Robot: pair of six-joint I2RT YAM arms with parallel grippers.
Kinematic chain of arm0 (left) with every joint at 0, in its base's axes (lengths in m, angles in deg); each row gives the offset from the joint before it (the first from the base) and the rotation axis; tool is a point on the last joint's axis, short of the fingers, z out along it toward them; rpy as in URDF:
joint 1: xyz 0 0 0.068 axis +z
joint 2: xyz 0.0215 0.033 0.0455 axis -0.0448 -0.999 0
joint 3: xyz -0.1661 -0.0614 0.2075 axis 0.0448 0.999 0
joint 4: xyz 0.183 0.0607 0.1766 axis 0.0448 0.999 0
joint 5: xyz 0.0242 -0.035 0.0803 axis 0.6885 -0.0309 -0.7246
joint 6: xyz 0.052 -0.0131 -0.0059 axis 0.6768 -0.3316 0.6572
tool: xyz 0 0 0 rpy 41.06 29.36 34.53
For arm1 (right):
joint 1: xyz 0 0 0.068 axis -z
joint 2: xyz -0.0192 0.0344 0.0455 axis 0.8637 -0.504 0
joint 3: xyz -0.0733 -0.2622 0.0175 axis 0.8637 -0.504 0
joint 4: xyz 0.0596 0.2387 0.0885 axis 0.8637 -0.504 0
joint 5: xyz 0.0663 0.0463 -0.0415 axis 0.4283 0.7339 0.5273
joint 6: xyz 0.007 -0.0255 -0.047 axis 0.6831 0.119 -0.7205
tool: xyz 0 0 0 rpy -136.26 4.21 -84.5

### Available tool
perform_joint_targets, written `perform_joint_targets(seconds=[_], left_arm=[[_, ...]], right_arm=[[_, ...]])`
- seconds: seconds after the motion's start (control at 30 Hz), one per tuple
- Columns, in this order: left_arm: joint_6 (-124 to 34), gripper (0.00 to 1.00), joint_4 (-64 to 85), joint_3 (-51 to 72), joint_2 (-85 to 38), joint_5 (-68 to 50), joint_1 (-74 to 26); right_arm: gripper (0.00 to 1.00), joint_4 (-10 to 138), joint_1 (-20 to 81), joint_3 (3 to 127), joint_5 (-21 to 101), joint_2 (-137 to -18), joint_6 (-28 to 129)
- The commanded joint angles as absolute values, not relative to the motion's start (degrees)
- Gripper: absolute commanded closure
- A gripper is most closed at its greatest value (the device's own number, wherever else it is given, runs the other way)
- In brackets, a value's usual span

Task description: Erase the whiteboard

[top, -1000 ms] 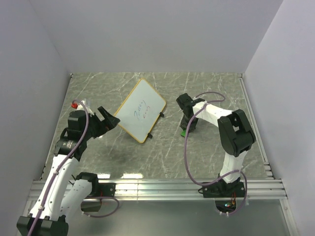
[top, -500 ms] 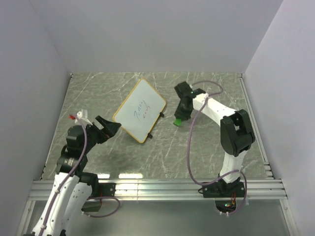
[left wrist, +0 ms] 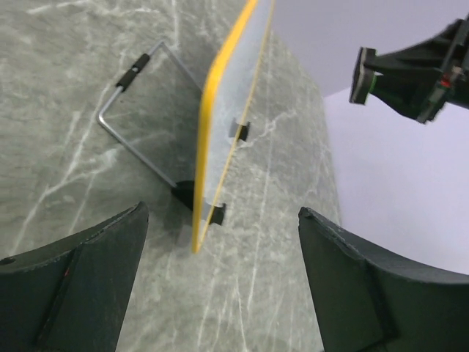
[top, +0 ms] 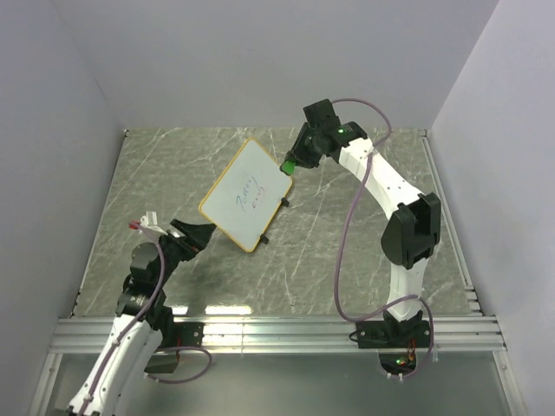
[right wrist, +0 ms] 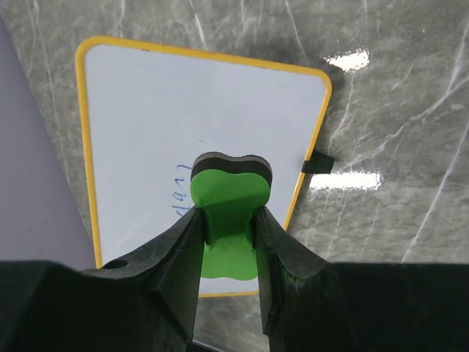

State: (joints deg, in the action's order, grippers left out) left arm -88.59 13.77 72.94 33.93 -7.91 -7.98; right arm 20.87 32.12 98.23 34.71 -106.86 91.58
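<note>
Right arm at the whiteboard with the eraser, left arm waiting open.

The right arm stretches far out toward 11 o'clock, and the right gripper [top: 292,162] [right wrist: 229,220] sits by the 2 o'clock corner of the whiteboard [top: 245,195] [right wrist: 198,110] [left wrist: 220,132]. Its fingers [right wrist: 179,257] are clenched on a green eraser [top: 287,165] [right wrist: 229,198] [left wrist: 359,73], which in the left wrist view hangs apart from the board. The left arm is folded low at 7 o'clock. The left gripper [top: 195,234] [left wrist: 221,214] aims at the board's near edge with fingers [left wrist: 80,286] spread wide, grasping nothing. The board stands tilted on a wire stand [left wrist: 139,132], just 10 o'clock of the tabletop [top: 347,251] centre. Its long axis runs from 7 to 1 o'clock, and blue handwriting [top: 249,196] shows on its face.
</note>
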Motion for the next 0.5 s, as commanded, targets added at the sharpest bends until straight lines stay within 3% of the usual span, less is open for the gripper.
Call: perform_joint_targets(seconds=[0.0, 0.3, 0.47], left_arm=[[-86.89, 0.11, 4.03, 73.18, 28.46, -12.92, -9.55], [-85.05, 0.25, -20.05, 78.19, 17.64, -12.59, -11.66], [-85.57, 0.27, -29.73, 81.62, 15.27, -13.04, -12.46]], right_arm=[[1.00, 19.79, 31.70, 100.25, 36.75, -108.18, 92.20], [1.00, 21.81, 30.64, 103.59, 40.44, -110.55, 94.13], [1.00, 23.83, 29.15, 105.78, 42.99, -112.83, 95.54]])
